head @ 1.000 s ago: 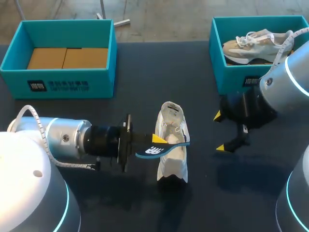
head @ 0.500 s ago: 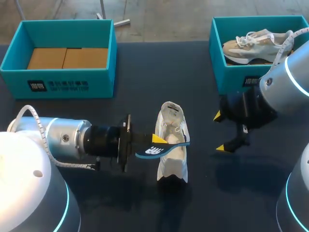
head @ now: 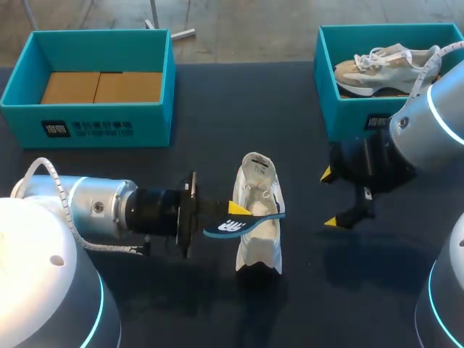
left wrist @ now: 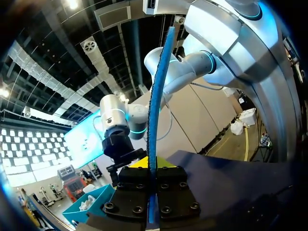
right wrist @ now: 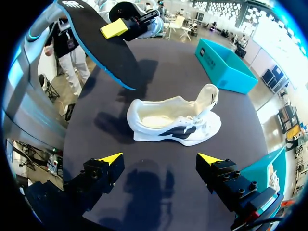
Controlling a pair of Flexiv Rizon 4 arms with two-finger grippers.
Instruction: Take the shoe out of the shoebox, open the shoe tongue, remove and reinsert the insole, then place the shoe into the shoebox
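Note:
A white shoe point(head: 259, 221) stands on the dark table, toe toward the back edge, its opening empty point(right wrist: 159, 115). Above its left side hangs a blue-edged black insole point(head: 243, 223), with my left gripper point(head: 236, 210) shut on it. In the left wrist view the insole point(left wrist: 154, 96) rises edge-on from between the closed jaws of my left gripper point(left wrist: 152, 168). My right gripper point(head: 330, 198) hovers open to the right of the shoe. In the right wrist view its yellow tips straddle bare table short of the shoe, right gripper point(right wrist: 160, 159), with the insole point(right wrist: 103, 45) beyond.
A teal shoebox point(head: 94, 123) with a cardboard floor stands at the back left. A second teal shoebox point(head: 351, 116) at the back right holds a beige shoe point(head: 384, 65). Dark tabletop point(head: 217, 109) lies between the boxes.

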